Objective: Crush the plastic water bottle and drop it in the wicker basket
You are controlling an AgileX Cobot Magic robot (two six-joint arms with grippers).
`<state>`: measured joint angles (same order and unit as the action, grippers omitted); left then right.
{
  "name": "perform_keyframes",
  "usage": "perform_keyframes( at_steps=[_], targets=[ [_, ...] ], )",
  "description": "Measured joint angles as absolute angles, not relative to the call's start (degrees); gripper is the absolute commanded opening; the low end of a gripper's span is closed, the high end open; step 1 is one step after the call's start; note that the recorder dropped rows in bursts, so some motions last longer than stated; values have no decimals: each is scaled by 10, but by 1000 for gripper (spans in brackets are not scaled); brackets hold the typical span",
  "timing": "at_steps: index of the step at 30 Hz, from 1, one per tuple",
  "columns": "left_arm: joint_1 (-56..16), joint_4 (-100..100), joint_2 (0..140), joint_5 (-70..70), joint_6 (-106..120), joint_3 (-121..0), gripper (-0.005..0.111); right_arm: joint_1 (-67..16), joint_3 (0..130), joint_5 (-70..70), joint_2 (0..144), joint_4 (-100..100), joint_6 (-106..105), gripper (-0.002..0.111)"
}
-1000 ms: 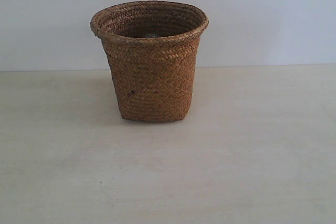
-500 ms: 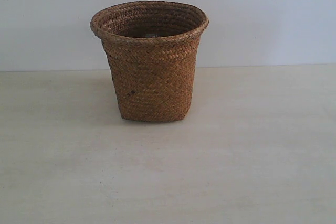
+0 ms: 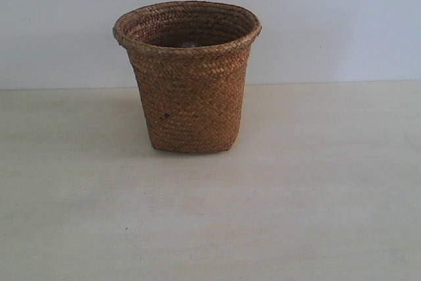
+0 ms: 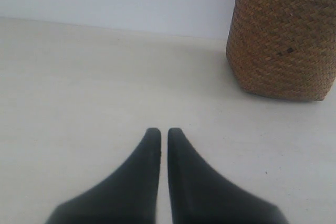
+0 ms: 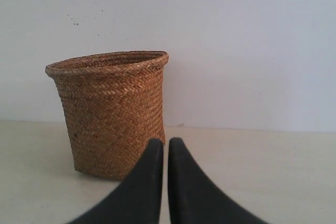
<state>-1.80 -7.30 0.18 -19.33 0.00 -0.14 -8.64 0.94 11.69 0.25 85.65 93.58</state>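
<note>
The wicker basket [image 3: 189, 97] stands upright on the pale table, a little left of centre in the exterior view. I cannot make out the plastic water bottle for certain in any frame. A small pale glint shows inside the basket just over its near rim, and I cannot tell what it is. Neither arm appears in the exterior view. My left gripper [image 4: 164, 130] is shut and holds nothing; it hovers well above bare table, apart from the basket [image 4: 286, 40]. My right gripper [image 5: 166, 141] is also shut and holds nothing, with the basket [image 5: 113, 114] standing beyond its fingertips.
The pale wooden table [image 3: 316, 195] spreads around the basket on all sides. A plain white wall [image 3: 329, 24] rises close behind the basket. Nothing else stands on the table in these views.
</note>
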Motion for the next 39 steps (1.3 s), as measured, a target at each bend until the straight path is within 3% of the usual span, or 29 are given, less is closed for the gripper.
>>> perform_keyframes(
  at_steps=[5,12,15,39],
  targets=[
    [-18,-73,2,-193,0,-1,4,-86,9,124,2,832,917,1],
    [-18,-73,2,-193,0,-1,4,-86,4,145,2,487,592,1],
    [-18,-73,2,-193,0,-1,4,-86,4,156,2,454,542,1],
    [-18,-73,2,-193,0,-1,4,-86,4,182,2,712,705,1]
  ],
)
